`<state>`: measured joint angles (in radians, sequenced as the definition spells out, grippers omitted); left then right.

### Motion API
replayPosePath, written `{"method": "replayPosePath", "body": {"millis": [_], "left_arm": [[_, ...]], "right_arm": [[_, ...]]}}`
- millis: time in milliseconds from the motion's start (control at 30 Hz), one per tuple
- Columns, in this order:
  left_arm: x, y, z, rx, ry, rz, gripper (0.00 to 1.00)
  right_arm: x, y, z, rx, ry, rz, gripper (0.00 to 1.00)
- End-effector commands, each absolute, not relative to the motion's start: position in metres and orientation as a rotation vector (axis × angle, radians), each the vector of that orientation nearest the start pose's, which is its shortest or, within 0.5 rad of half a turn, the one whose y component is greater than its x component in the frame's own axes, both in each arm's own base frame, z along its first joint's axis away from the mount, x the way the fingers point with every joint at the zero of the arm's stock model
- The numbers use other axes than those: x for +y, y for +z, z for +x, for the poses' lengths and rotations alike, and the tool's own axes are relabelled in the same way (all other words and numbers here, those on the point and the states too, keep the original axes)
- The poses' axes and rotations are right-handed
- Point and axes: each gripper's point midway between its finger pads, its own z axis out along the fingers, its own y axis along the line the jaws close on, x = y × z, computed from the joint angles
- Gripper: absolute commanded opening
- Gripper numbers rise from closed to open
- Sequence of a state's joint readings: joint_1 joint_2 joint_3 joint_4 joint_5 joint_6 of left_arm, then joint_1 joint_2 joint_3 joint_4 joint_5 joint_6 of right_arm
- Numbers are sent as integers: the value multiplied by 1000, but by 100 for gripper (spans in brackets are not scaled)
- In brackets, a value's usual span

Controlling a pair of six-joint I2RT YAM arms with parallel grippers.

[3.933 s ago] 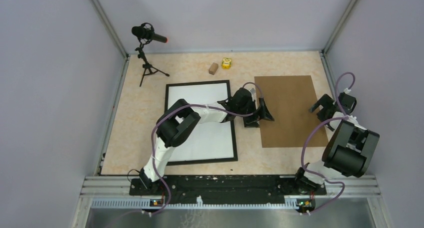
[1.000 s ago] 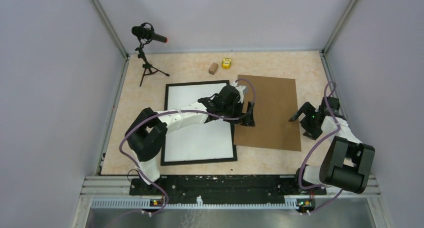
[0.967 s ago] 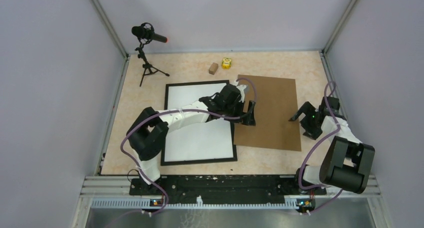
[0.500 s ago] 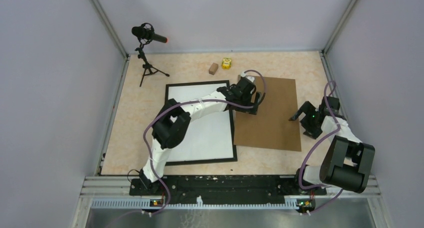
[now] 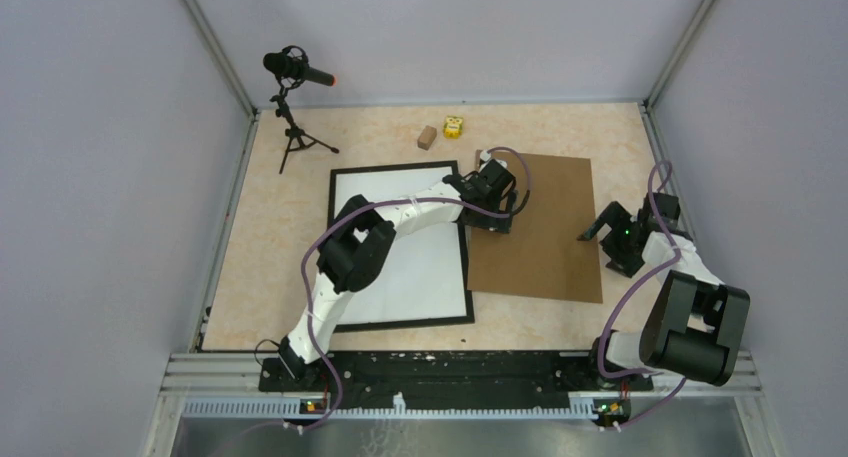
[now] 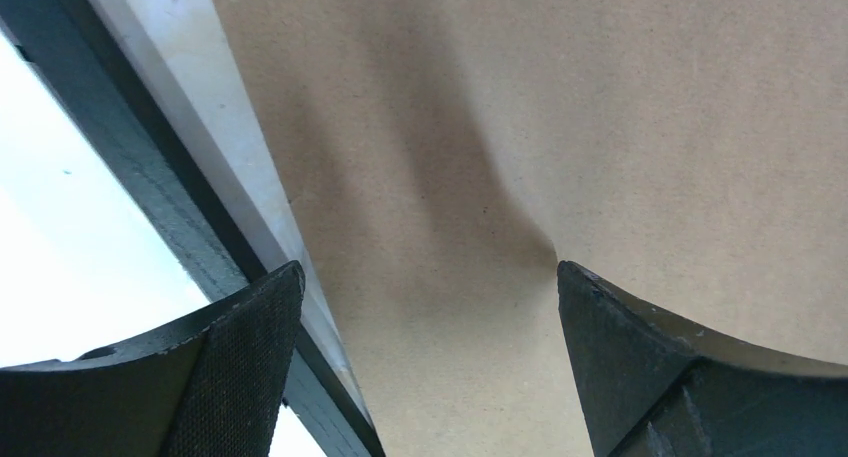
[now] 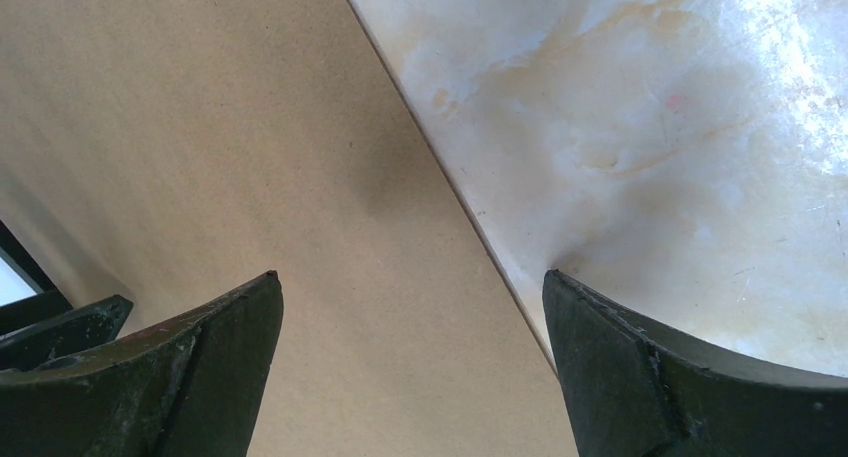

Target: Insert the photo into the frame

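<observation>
The frame (image 6: pixel 150 197) lies flat on the table (image 7: pixel 650 127) at about 9 o'clock from the centre. The photo (image 5: pixel 420 277) rests inside it with the plain white back upward, so this part of the task looks already done. The brown backing board (image 5: pixel 545 227) lies just at 3 o'clock of the frame. A thin strip of table shows between them near the top, but at the lower end you cannot tell whether they touch. Your left hand (image 6: pixel 428 275) hangs low over the 9 o'clock edge of the board. Its fingers are spread wide and hold nothing, with one finger above the frame's edge and the other above the board. Your right hand (image 7: pixel 410 277) is also wide open and empty, and it stands across the 3 o'clock edge of the board, one finger over cardboard and one over bare table. I think the two hands are placed at opposite sides so that the board can be pushed or lifted toward 9 o'clock, onto the photo. Take care that the board's edge does not catch on the frame's rim and shift it.
</observation>
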<state>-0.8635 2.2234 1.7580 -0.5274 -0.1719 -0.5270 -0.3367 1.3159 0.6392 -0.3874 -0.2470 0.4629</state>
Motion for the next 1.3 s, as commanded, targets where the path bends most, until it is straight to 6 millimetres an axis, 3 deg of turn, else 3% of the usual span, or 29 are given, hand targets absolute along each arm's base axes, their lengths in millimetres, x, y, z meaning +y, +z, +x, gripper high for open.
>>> {"method": "replayPosePath", "body": {"millis": [0,167,333,467,700,967,1267], "left_arm": [[-407,39,349,2618,-492,295,98],[-416,55,336,2645,-876,232,97],[-417,93,321,2533,-1355,154,79],[-411,117,315,2426,-1536,108,68],[-412,149,302,2285,-1736,101,50],[-411,178,296,2124,-1839,143,40],[-429,176,299,2140,-1868,158,37]], "right_arm": [[-29,31,271,2465,385,927,99],[-26,31,271,2466,405,924,99],[-24,32,271,2465,422,920,99],[-22,31,272,2463,441,915,99],[-20,34,273,2462,461,904,99],[-17,38,274,2452,481,892,99],[-14,38,274,2448,508,889,99]]}}
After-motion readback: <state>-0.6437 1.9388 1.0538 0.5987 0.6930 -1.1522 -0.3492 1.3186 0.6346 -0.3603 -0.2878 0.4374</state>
